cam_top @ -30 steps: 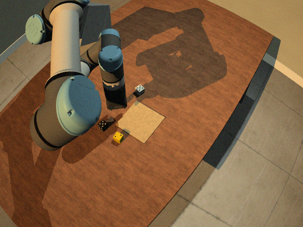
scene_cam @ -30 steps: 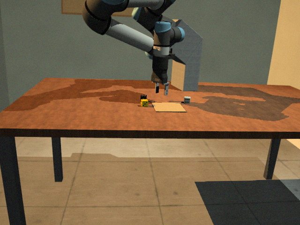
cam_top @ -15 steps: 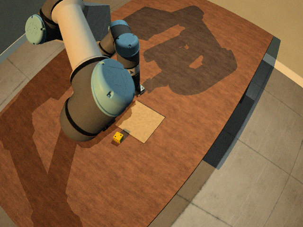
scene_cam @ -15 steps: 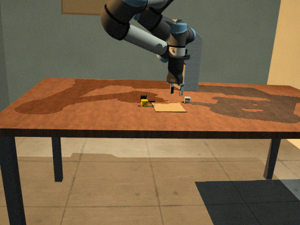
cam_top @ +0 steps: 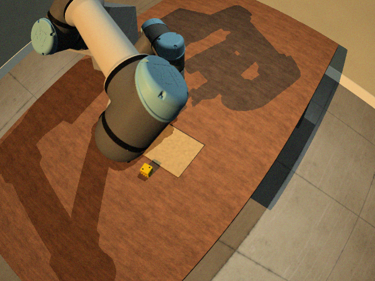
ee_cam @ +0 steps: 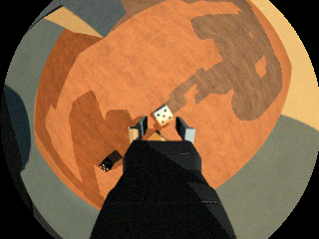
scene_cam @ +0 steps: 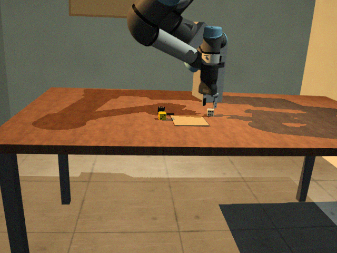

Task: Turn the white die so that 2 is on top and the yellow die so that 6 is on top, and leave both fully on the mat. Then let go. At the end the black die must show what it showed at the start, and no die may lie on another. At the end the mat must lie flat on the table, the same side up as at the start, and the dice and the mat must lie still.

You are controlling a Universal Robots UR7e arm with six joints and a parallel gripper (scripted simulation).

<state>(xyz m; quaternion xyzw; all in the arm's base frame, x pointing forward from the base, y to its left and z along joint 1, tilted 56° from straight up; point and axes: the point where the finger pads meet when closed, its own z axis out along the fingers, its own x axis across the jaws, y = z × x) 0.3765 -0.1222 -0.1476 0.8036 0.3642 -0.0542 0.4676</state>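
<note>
Gripper [scene_cam: 209, 101] [ee_cam: 161, 121] wide apart above white die [scene_cam: 210, 112] [ee_cam: 163, 115]; likely pre-grasp, next needing alignment, then descent.

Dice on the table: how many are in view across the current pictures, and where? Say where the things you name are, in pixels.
3. The white die [scene_cam: 210, 112] [ee_cam: 162, 115] sits below the open gripper [scene_cam: 209, 101] [ee_cam: 161, 121]; the yellow die [cam_top: 146, 170] [scene_cam: 162, 115] is beside the mat [cam_top: 179, 151] [scene_cam: 189, 120]; the black die [scene_cam: 160, 108] [ee_cam: 106, 163] is behind the yellow one. The top view hides two.

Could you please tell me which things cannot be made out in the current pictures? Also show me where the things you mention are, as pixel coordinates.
- White die [scene_cam: 210, 112] [ee_cam: 163, 115]: hidden by the arm in the top view.
- Black die [scene_cam: 161, 108] [ee_cam: 107, 164]: likewise hidden there; its pips are too small in the exterior view.
- Tan square mat [cam_top: 177, 151] [scene_cam: 189, 120]: mostly behind the gripper [scene_cam: 209, 105] [ee_cam: 162, 128] in the wrist view.
</note>
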